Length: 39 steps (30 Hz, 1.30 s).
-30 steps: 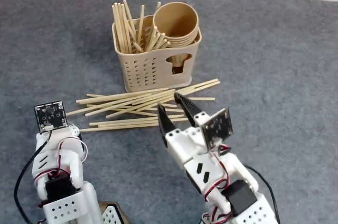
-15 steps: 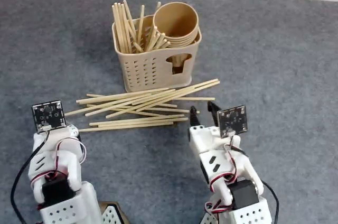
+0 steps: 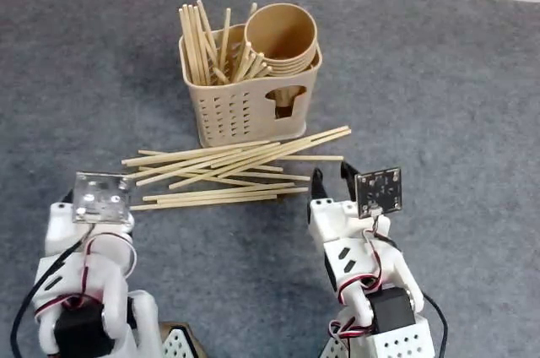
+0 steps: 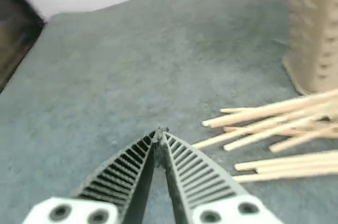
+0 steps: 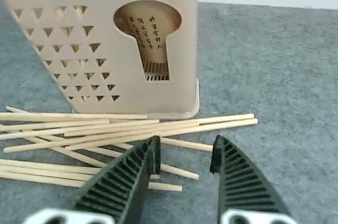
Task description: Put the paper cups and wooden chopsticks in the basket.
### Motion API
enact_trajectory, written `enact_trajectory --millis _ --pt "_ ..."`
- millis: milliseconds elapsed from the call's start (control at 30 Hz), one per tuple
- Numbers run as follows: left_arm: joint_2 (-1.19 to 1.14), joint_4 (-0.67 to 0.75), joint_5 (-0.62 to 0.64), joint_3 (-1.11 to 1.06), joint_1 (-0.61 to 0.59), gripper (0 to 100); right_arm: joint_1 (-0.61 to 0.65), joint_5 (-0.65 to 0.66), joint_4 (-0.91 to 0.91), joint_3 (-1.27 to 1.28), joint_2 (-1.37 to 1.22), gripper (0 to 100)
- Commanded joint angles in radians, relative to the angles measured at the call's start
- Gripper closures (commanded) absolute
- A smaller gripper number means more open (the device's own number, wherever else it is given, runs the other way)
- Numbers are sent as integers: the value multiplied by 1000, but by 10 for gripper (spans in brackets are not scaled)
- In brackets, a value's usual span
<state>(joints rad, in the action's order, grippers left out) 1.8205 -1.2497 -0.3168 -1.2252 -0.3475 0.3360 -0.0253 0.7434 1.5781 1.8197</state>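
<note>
Left hand [image 4: 160, 131] closed (tips touching), right hand [image 5: 186, 149] parted.

Paper cup [image 5: 148, 29]: through the cutout in the basket [image 5: 63, 84] you see columns of dark print, too small to read.
Legible text: none.

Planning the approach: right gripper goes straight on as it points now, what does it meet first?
Likely the loose chopsticks lying across its path, then the basket behind them. The right gripper is open just short of the pile; whether it would clear them in height is unclear.
</note>
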Motion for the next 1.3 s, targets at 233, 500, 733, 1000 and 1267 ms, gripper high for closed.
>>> enact_trajectory --millis 233,500,733,1000,1267 --pt "-326 -14 -15 202 76 969 -107 25 1 -12 4 833" --pt "-739 -20 -61 357 320 965 -143 26 -2 -12 5 875" --pt "-1072 -18 -74 479 460 905 -206 26 -61 -8 5 875" --pt "-1432 15 -176 590 599 854 -208 26 -73 -4 5 875" --pt "-1758 52 -270 739 604 867 -208 26 -73 -4 5 875"
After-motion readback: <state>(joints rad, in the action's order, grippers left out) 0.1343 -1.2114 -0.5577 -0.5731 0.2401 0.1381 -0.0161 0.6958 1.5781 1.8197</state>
